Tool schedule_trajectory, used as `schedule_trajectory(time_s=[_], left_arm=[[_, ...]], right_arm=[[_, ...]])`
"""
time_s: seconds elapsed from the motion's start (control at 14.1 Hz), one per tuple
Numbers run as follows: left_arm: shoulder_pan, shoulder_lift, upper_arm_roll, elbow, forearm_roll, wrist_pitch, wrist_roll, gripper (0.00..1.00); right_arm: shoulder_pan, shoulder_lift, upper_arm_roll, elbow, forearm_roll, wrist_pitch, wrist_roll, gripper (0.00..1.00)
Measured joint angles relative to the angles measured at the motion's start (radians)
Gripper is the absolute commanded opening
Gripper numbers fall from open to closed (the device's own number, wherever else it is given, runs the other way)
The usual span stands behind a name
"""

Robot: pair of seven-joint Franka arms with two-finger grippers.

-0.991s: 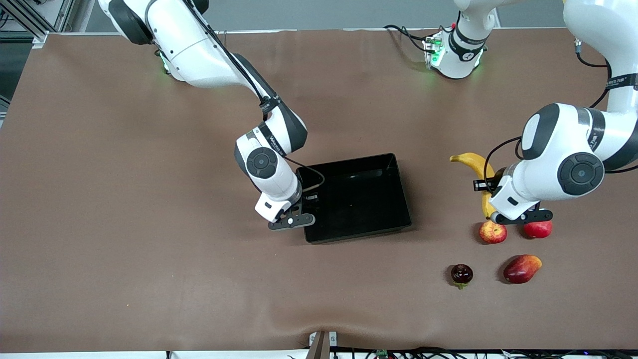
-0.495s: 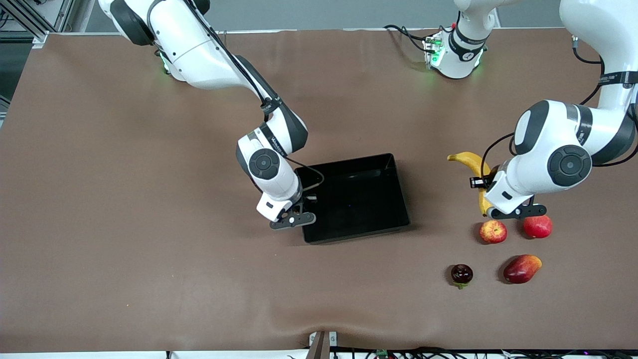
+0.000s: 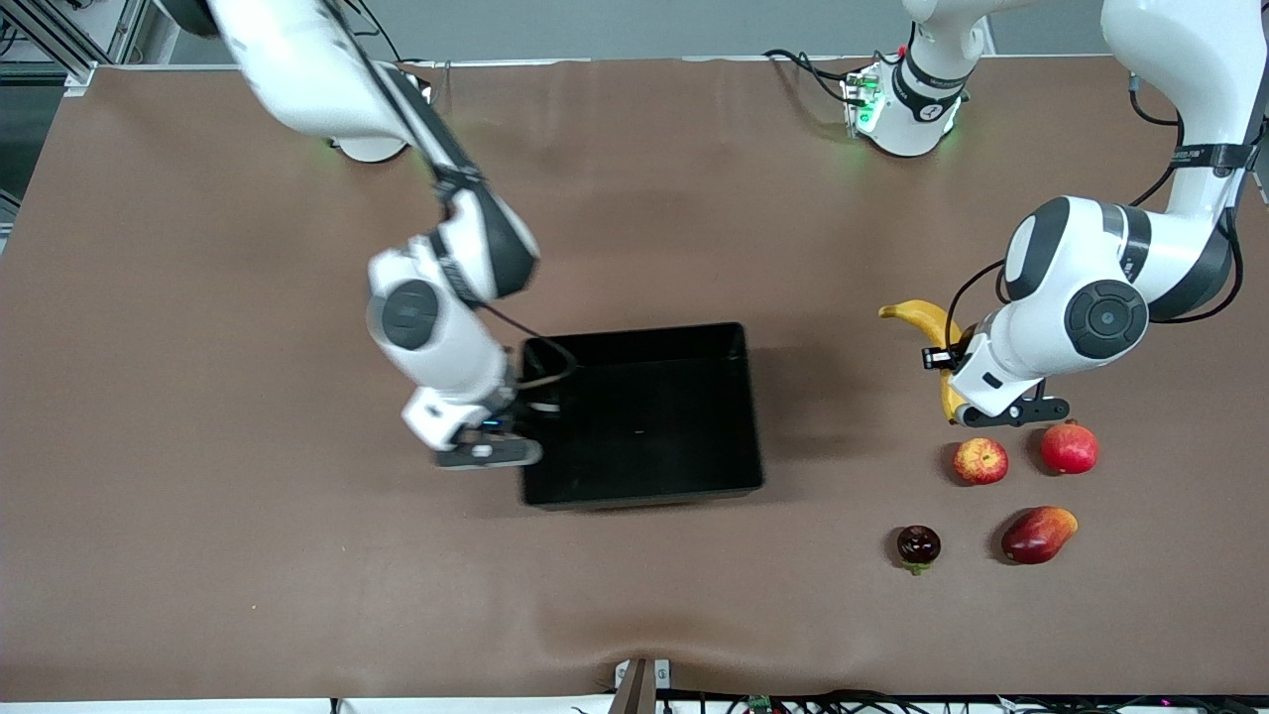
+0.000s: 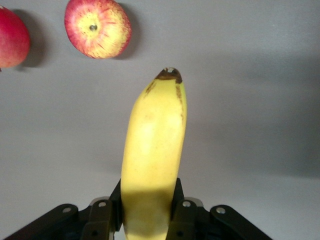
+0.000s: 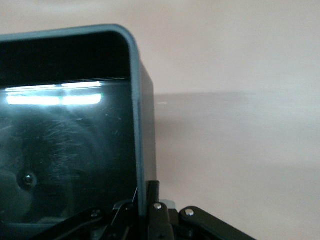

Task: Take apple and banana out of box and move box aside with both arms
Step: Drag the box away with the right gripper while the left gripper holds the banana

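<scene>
The black box (image 3: 644, 416) sat empty, its wall pinched by the closed right gripper (image 3: 489, 451). The banana (image 4: 152, 155) was clamped in the left gripper (image 3: 1001, 412) just above the apple (image 3: 980, 461). A level, slow drag was judged best.

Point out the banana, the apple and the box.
banana (image 4: 152, 150), left wrist view, middle of its yellow body.
apple (image 3: 980, 461), front view, centre of its top.
box (image 3: 644, 416), front view, its bare black floor.
</scene>
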Motion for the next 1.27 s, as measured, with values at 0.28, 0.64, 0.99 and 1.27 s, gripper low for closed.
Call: schedule_trajectory(time_s=[0.28, 0.64, 0.99, 1.27], left_arm=[[0.0, -0.017, 0.0, -0.01, -0.006, 0.0, 0.0, 0.0], [0.0, -0.017, -0.001, -0.039, -0.006, 0.0, 0.003, 0.0], [0.0, -0.017, -0.001, -0.046, -0.006, 0.0, 0.014, 0.0], [0.0, -0.016, -0.002, -0.05, -0.031, 0.002, 0.019, 0.0]], right_arm=[[-0.208, -0.18, -0.002, -0.157, -0.003, -0.138, -0.218, 0.0], [-0.476, -0.235, -0.002, -0.187, -0.003, -0.253, -0.497, 0.0], [-0.651, -0.232, -0.002, -0.21, -0.006, -0.247, -0.596, 0.0], [-0.75, -0.188, -0.001, -0.229, -0.007, -0.144, -0.717, 0.0]])
